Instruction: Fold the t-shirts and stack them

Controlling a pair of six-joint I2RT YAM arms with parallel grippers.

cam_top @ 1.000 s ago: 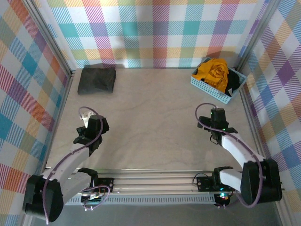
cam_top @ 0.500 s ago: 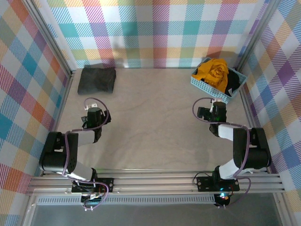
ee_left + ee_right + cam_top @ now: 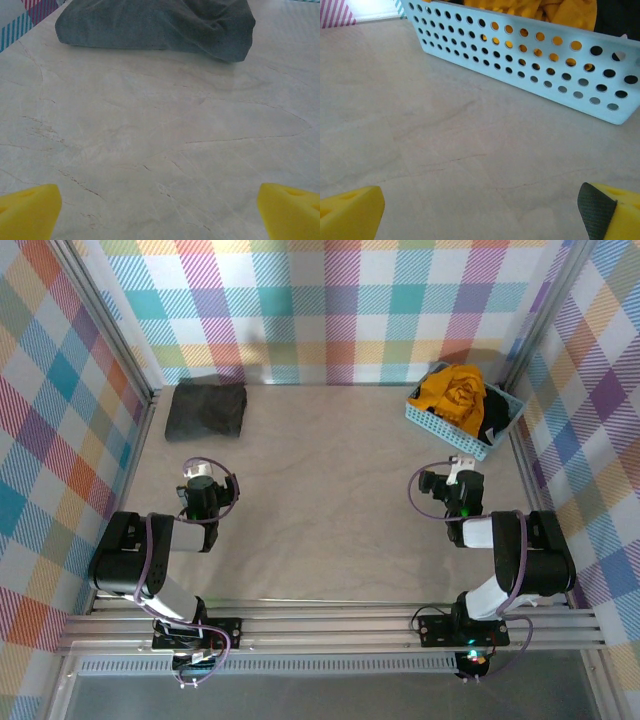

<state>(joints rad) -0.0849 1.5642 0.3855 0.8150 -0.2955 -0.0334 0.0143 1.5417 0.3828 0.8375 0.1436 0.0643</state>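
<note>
Nothing lies between the arms and the cloth. The open stretch of pale marbled table [image 3: 330,490] is bare from the grippers to the back wall.

The left gripper [image 3: 203,475] points toward the far left corner with its yellow fingertips [image 3: 27,212] spread wide and nothing between them. Ahead of it, well apart, a folded charcoal t-shirt [image 3: 205,410] lies flat on the table against the back left corner. From the left wrist it reads as a soft, rounded dark bundle.

On the other side, the right gripper [image 3: 460,468] is also spread wide and empty, one pad [image 3: 615,212] showing a dark face. It sits near the light blue perforated basket [image 3: 520,60], short of its near wall and not touching it.

The basket stands angled in the far right corner. A mustard-yellow t-shirt [image 3: 455,390] is heaped in it, crumpled and rising above the rim. A dark t-shirt [image 3: 497,422] is tucked beside it at the right end, though how it lies I cannot make out.

Pastel checked panels [image 3: 330,310] wall in the table on three sides. An aluminium rail [image 3: 330,625] carries both arm bases along the near edge.
</note>
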